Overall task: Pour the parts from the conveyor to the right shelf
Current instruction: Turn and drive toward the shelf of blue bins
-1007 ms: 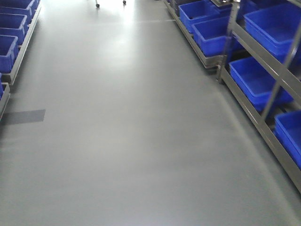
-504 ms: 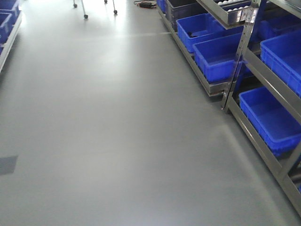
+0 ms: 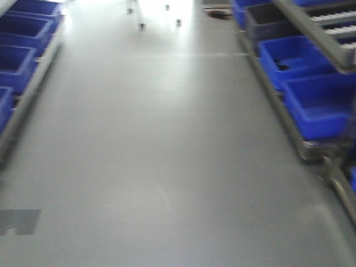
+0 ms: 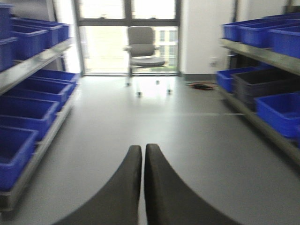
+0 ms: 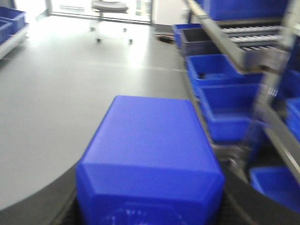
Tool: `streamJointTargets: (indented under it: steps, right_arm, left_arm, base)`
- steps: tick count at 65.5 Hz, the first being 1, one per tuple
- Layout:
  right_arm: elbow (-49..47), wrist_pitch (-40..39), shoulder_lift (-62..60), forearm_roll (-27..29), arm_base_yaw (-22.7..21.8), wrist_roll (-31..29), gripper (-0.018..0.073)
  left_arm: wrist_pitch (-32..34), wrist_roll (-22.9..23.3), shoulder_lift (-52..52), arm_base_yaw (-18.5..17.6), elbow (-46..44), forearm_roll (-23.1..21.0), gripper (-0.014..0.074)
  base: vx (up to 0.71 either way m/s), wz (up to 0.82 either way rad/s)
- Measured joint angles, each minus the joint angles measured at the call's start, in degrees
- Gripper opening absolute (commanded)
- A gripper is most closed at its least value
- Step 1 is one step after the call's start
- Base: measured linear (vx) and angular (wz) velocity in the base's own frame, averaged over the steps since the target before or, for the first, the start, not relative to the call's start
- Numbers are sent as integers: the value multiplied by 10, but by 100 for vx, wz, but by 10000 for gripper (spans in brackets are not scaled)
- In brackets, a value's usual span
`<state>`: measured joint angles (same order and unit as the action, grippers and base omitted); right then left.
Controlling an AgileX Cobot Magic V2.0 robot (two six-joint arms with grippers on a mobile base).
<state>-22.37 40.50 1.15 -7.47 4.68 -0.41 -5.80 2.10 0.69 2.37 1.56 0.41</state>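
The right gripper has its dark jaws clamped on either side of the blue block, which fills the lower middle of the right wrist view and is carried above the grey floor, not resting on anything. The right shelf stands to the right of the block, apart from it. It is a steel rack with a rail of white rollers at its upper level and open blue bins in a row at floor level, with one dark grey bin farther along. The left gripper points down the aisle with its jaws pressed together and nothing between them. More blue bins sit on a left rack across the aisle. At the far end an office chair stands before a bright window. The front view is blurred, so small things inside the bins cannot be made out.
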Motion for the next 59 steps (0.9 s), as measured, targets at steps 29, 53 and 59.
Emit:
streamJointTargets:
  steps: [29, 53, 59]
  right_arm:
    - [0, 0, 0, -3, 0, 0, -5]
    - [0, 0, 0, -9, 0, 0, -5]
    - [0, 0, 0, -9, 0, 0, -5]
  left_arm:
    - [0, 0, 0, 0, 0, 0, -6]
    - [0, 0, 0, 0, 0, 0, -6]
    - [0, 0, 0, 0, 0, 0, -6]
  base:
    - [45, 120]
    - [32, 102]
    - [25, 78]
